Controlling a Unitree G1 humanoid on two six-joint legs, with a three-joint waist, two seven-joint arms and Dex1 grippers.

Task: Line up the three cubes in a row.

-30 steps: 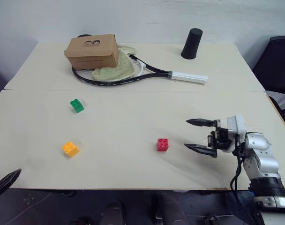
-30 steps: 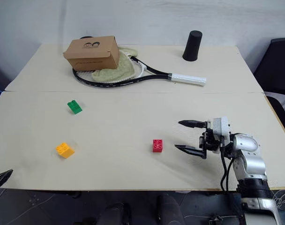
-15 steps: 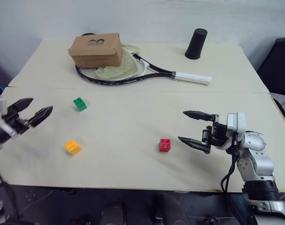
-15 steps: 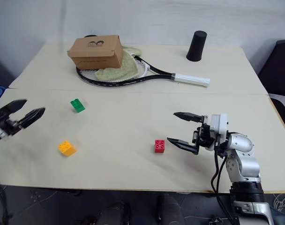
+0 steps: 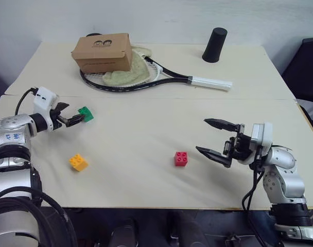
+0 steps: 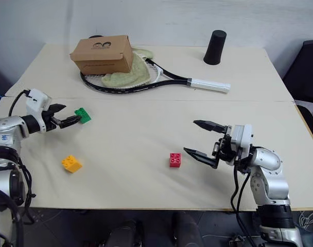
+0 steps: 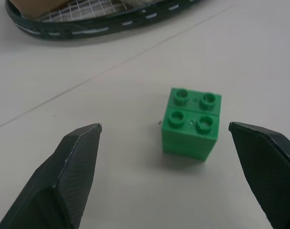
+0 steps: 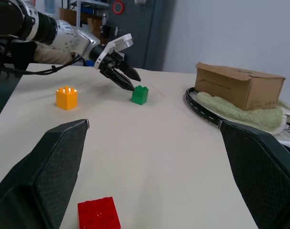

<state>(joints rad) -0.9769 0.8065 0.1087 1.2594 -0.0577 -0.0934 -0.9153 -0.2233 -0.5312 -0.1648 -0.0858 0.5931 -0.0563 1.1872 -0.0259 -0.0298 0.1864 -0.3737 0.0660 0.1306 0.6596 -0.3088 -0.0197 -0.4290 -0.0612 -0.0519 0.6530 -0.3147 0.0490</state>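
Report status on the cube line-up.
Left gripper open at green cube, no grip. Right gripper open beside red cube. Yellow-orange cube apart. Cubes not in a row; path clear.

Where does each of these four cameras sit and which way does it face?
Left and right eye views: head, looking down over the table; both arms show.
Left wrist view: looks along the open left gripper at the small green plastic studded brick.
Right wrist view: looks along the open right gripper past the red plastic brick.
Shared: green brick, black racket.
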